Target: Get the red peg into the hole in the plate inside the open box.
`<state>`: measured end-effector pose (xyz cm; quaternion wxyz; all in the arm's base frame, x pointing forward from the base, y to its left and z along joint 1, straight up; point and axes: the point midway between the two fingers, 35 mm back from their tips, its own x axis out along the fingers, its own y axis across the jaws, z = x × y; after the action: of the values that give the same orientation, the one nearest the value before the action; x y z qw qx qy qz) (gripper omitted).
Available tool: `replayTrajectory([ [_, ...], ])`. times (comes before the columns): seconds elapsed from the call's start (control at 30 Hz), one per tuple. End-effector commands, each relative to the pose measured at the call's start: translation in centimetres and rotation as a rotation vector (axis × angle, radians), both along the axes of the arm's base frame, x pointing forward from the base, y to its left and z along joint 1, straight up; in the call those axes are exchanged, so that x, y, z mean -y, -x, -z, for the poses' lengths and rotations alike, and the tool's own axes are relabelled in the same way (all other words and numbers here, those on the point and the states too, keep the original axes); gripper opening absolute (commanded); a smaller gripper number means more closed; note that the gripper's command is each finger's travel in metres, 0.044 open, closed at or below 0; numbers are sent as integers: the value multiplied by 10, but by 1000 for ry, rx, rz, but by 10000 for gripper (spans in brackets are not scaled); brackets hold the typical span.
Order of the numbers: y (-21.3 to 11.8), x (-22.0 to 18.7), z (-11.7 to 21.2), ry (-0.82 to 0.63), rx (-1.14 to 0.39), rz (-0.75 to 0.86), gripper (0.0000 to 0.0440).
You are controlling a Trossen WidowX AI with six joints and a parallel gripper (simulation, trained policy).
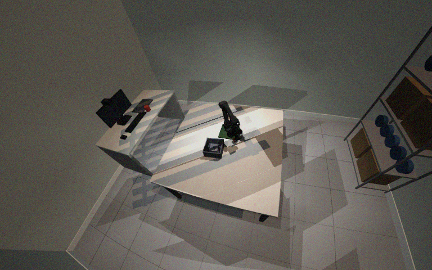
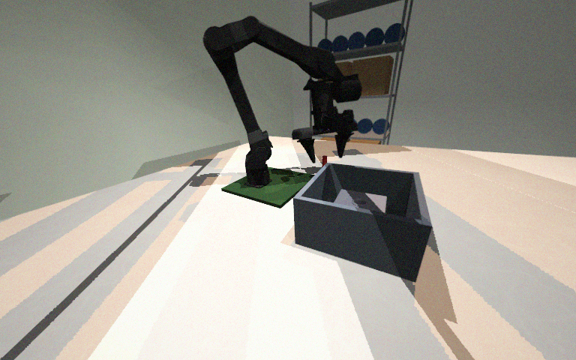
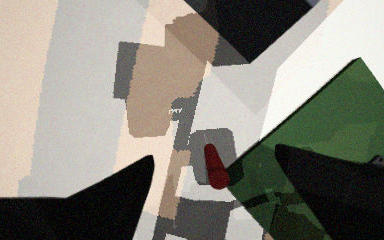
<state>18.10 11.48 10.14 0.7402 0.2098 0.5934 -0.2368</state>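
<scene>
The red peg (image 2: pixel 325 160) (image 3: pixel 214 167) stands upright on the table beside the green mat. My gripper (image 2: pixel 327 158) (image 3: pixel 214 155) is open and empty and points down above the peg. In the wrist view the peg shows between the two fingers, with a gap on each side. The open dark box (image 1: pixel 212 154) (image 2: pixel 349 236) (image 3: pixel 254 32) stands near the peg. The pale plate (image 2: pixel 379 199) lies at its bottom, partly crossed by shadow, and its hole is hard to make out in that shadow. In the top view the peg is mostly hidden by the gripper.
The arm's base stands on the green mat (image 1: pixel 223 133) (image 2: pixel 264 196) (image 3: pixel 329 120). The box walls rise from the table (image 1: pixel 245 187) (image 2: pixel 193 289). A side desk (image 1: pixel 117 138) holds a monitor (image 1: pixel 114 108), a keyboard and a red cup (image 1: pixel 147 108). A shelf rack stands beyond the table.
</scene>
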Motion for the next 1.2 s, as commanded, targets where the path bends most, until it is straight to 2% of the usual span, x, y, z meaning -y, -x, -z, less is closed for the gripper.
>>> replayTrajectory([
  [0.0, 2, -3, 19, 3, -16, 20, 440],
  [0.17, 0, -5, 40, 4, -12, 29, 439],
  [0.23, 0, -5, 46, 7, -16, 29, 424],
  [0.43, 3, -2, 64, 23, -57, 43, 272],
  [0.7, 5, 3, 71, 54, -105, 71, 62],
  [0.8, 6, 5, 72, 71, -120, 75, 2],
  [1.17, -15, 22, 21, 130, -10, 73, 0],
])
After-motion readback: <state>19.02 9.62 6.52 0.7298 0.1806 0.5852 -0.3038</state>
